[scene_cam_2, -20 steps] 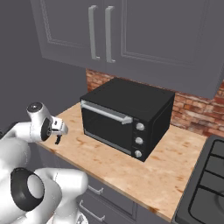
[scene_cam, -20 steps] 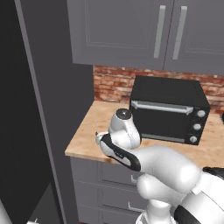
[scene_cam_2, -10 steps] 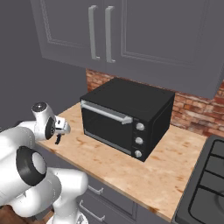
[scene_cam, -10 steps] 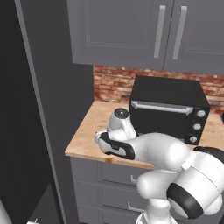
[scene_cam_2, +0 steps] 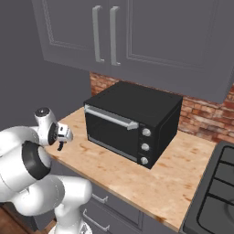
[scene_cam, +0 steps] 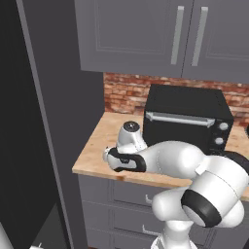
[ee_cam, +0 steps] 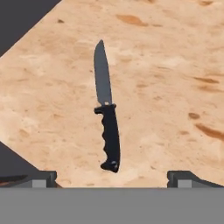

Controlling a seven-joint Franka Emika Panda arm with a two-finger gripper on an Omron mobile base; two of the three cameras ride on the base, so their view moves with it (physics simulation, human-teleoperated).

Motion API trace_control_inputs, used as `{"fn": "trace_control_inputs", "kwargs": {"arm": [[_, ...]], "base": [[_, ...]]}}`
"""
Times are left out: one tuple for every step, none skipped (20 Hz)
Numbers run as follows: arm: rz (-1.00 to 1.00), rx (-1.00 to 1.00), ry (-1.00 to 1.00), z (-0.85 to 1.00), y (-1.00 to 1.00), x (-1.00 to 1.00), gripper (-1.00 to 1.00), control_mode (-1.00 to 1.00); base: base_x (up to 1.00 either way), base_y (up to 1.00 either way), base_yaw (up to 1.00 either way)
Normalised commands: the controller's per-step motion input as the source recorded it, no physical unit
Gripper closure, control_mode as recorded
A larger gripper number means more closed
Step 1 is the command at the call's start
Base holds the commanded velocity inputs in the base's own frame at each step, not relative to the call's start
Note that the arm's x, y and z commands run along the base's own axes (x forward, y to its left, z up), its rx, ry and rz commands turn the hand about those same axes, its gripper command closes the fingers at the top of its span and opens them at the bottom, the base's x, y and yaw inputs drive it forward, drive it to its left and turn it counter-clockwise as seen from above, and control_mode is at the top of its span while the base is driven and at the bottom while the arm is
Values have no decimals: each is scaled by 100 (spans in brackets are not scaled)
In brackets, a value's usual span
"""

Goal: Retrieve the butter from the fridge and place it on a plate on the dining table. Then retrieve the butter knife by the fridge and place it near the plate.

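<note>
The butter knife (ee_cam: 107, 124) lies flat on the light wood counter (ee_cam: 166, 87). It has a black ribbed handle and a dark grey blade that points away from the hand. My gripper (ee_cam: 113, 177) hangs above the handle end, open, its two fingertips (ee_cam: 41, 177) wide apart on either side of the knife and nothing between them. In the left base view the gripper (scene_cam: 107, 155) hovers over the counter's left end, close to the tall dark fridge (scene_cam: 29, 126). The right base view shows the gripper (scene_cam_2: 61, 144) pointing down at the counter's corner.
A black toaster oven (scene_cam: 187, 121) (scene_cam_2: 132, 123) stands on the counter just right of the hand. Grey wall cabinets (scene_cam: 146, 34) hang above, drawers (scene_cam: 131, 194) sit below the counter edge. A stove top (scene_cam_2: 215, 192) lies at the far right.
The hand has stayed nearly in place over the counter's left end, while the arm's elbow and big white links have swung forward behind it. The jaws stayed open.
</note>
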Motion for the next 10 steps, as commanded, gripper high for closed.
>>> {"fn": "trace_control_inputs", "kwargs": {"arm": [[0, 0, 2, -19, 0, 0, -100, -100], [0, 0, 2, -20, 0, 0, -100, -100], [0, 0, 2, -21, 0, 0, -100, -100], [0, 0, 4, -21, 0, 1, -100, -100], [0, 0, 4, -23, 0, 2, -100, -100], [0, 0, 4, -26, 0, 4, -100, -100], [0, 0, 3, -27, 0, 8, -100, -100], [0, 0, 1, -26, 1, 16, -100, -100], [0, 0, 1, -25, 1, 18, -100, -100], [0, 0, 2, -23, 2, 19, -100, -100]], "base": [[0, 0, 0], [0, 0, 0], [0, 0, 0], [0, 0, 0], [0, 0, 0], [0, 0, 0], [0, 0, 0], [0, 0, 0], [0, 0, 0], [0, 0, 0]]}}
